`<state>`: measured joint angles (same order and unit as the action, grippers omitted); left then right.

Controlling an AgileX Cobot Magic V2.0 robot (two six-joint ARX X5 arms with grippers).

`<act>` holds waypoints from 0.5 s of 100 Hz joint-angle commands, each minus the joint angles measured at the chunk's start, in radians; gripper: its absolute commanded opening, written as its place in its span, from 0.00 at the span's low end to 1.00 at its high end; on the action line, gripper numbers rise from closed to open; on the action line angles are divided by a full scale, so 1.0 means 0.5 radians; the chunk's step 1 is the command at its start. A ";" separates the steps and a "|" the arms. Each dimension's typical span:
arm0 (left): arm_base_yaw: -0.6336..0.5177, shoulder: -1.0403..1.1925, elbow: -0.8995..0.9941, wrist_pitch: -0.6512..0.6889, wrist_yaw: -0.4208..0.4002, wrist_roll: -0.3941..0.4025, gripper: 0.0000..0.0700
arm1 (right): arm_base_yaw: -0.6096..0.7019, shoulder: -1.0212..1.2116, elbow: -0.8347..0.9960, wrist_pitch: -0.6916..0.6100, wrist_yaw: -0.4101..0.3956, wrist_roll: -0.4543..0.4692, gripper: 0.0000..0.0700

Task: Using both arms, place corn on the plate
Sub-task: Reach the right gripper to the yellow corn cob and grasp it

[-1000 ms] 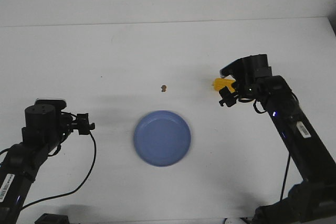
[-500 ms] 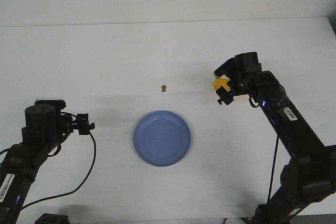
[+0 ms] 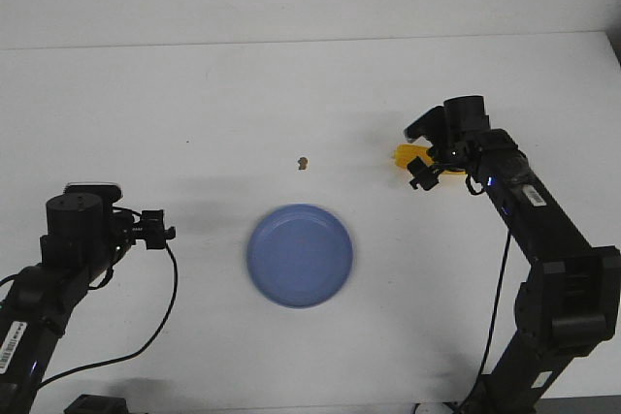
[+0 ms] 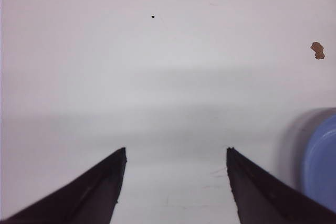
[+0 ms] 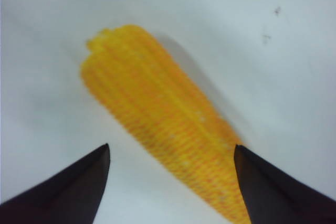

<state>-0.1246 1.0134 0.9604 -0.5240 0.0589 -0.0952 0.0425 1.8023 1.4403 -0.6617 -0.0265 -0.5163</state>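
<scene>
plain white table (image 3: pixel 194 94), your right gripper (image 5: pixel 170 182) hangs spread right over the corn (image 5: pixel 163 124) lying well off the plate (image 3: pixel 299 255), left gripper (image 4: pixel 176 182) open and idle, so i'd pinch that stiff, light, roll-prone cob mid-body, across its width.

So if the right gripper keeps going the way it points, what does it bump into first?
Most likely the corn: it lies on the table between the open fingers of the right gripper, just ahead of them.
</scene>
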 commanded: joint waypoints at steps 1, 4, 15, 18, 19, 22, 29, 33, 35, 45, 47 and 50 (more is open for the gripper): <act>-0.001 0.016 0.018 0.011 0.011 -0.006 0.56 | -0.005 0.075 0.041 0.021 -0.016 0.016 0.71; -0.001 0.016 0.018 0.011 0.011 -0.005 0.56 | -0.011 0.087 0.041 0.024 -0.033 0.027 0.71; -0.001 0.016 0.018 0.011 0.011 -0.005 0.56 | -0.036 0.134 0.041 0.041 -0.093 0.051 0.71; 0.000 0.016 0.018 0.011 0.011 -0.005 0.56 | -0.040 0.141 0.041 0.040 -0.105 0.053 0.71; 0.000 0.016 0.018 0.011 0.011 -0.005 0.56 | -0.043 0.145 0.041 0.044 -0.106 0.053 0.71; 0.000 0.016 0.018 0.011 0.011 -0.005 0.56 | -0.048 0.158 0.041 0.064 -0.108 0.053 0.71; 0.000 0.016 0.018 0.011 0.011 -0.005 0.56 | -0.056 0.168 0.041 0.076 -0.106 0.053 0.71; 0.000 0.016 0.018 0.011 0.011 -0.005 0.56 | -0.065 0.170 0.042 0.089 -0.113 0.053 0.71; 0.000 0.016 0.018 0.011 0.011 -0.005 0.56 | -0.073 0.176 0.042 0.107 -0.113 0.053 0.71; 0.000 0.016 0.018 0.011 0.011 -0.005 0.56 | -0.099 0.183 0.042 0.141 -0.116 0.061 0.71; 0.000 0.016 0.018 0.011 0.011 -0.005 0.56 | -0.105 0.184 0.042 0.142 -0.123 0.063 0.71; 0.000 0.016 0.018 0.011 0.011 -0.005 0.56 | -0.117 0.191 0.042 0.146 -0.134 0.064 0.71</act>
<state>-0.1246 1.0134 0.9604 -0.5240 0.0589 -0.0952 -0.0078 1.8645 1.4410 -0.5968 -0.0830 -0.4976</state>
